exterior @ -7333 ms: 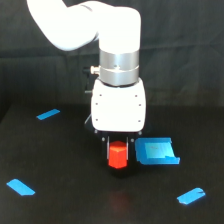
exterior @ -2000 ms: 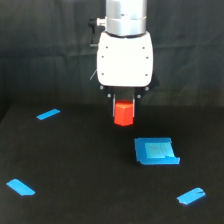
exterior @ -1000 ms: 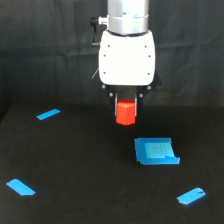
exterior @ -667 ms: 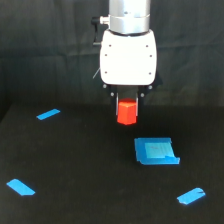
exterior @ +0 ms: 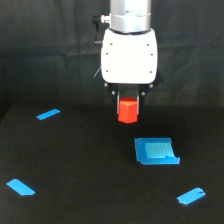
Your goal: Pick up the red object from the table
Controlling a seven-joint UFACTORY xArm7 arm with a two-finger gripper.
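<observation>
The red object (exterior: pixel 127 110) is a small red-orange faceted block. It hangs in the air above the black table (exterior: pixel 80 165), held between my fingers. My gripper (exterior: pixel 128 106) is shut on it, under the white arm body (exterior: pixel 129 55). The block's top part is between the dark fingers. It hangs above and to the exterior view's left of the blue tray.
A blue open tray (exterior: pixel 156 151) lies on the table below and to the exterior view's right of the block. Flat blue tape strips lie at the left back (exterior: pixel 48 114), left front (exterior: pixel 20 187) and right front (exterior: pixel 191 196). A black curtain hangs behind.
The gripper has risen from the table with the red block in it, and has drifted slightly to the exterior view's right over the last second. The tray and strips have not moved.
</observation>
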